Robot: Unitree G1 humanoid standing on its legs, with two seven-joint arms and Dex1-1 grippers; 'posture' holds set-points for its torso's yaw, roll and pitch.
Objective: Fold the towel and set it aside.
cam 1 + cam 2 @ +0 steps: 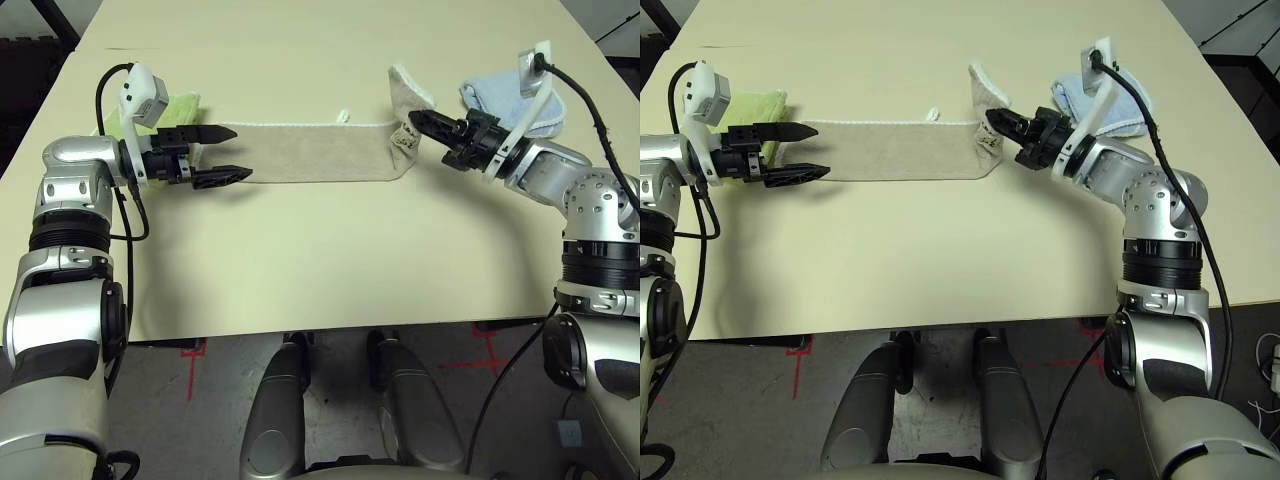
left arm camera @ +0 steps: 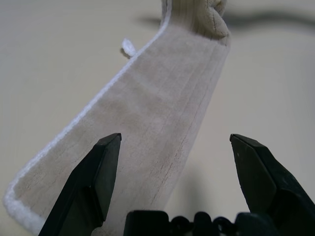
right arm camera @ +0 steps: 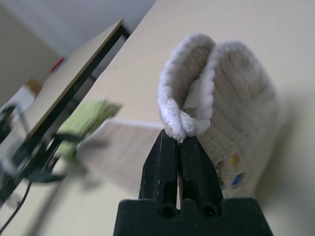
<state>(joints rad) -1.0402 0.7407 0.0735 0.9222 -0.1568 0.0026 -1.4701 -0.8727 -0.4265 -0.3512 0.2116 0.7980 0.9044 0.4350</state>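
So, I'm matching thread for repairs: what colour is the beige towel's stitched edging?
White; the beige towel's stitched edging shows best in the left wrist view.

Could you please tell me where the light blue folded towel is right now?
In the left eye view, the light blue folded towel lies on the table's right side, just beyond the right end effector.

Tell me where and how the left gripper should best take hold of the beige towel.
Best grip is probably the flat end by the green towel, coming from the robot's left: the left gripper is open over that end of the beige towel, while the other end is lifted, pinched in the right gripper.
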